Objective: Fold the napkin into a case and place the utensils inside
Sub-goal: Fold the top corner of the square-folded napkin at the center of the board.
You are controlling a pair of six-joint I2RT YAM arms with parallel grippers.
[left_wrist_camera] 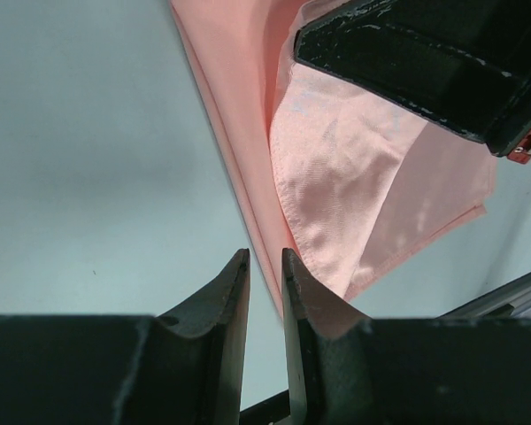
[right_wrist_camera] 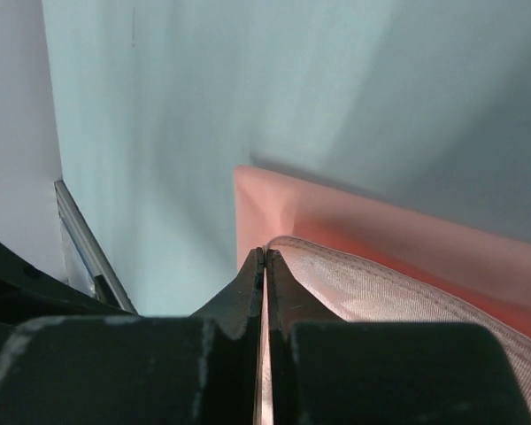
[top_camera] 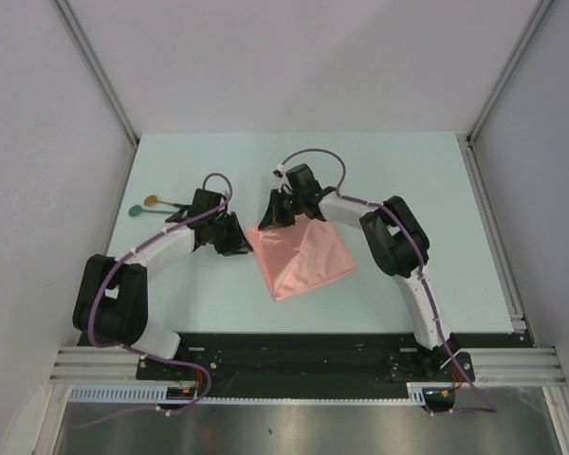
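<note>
The salmon-pink napkin (top_camera: 303,254) lies folded in the middle of the table. My right gripper (top_camera: 271,220) is shut on the hem of its upper layer at the far left corner, lifting that layer (right_wrist_camera: 380,285) off the one beneath (right_wrist_camera: 407,239). My left gripper (top_camera: 241,245) hovers at the napkin's left edge (left_wrist_camera: 239,168), its jaws (left_wrist_camera: 265,257) narrowly open with the pink edge showing between them. The right gripper's black fingers (left_wrist_camera: 407,62) show at the top of the left wrist view. The utensils, two small spoons (top_camera: 152,204), lie far left on the table, apart from the napkin.
The pale green table (top_camera: 408,190) is bounded by grey walls and a metal rail (top_camera: 493,227) on the right. Both arm bases stand on the black strip (top_camera: 294,365) at the near edge.
</note>
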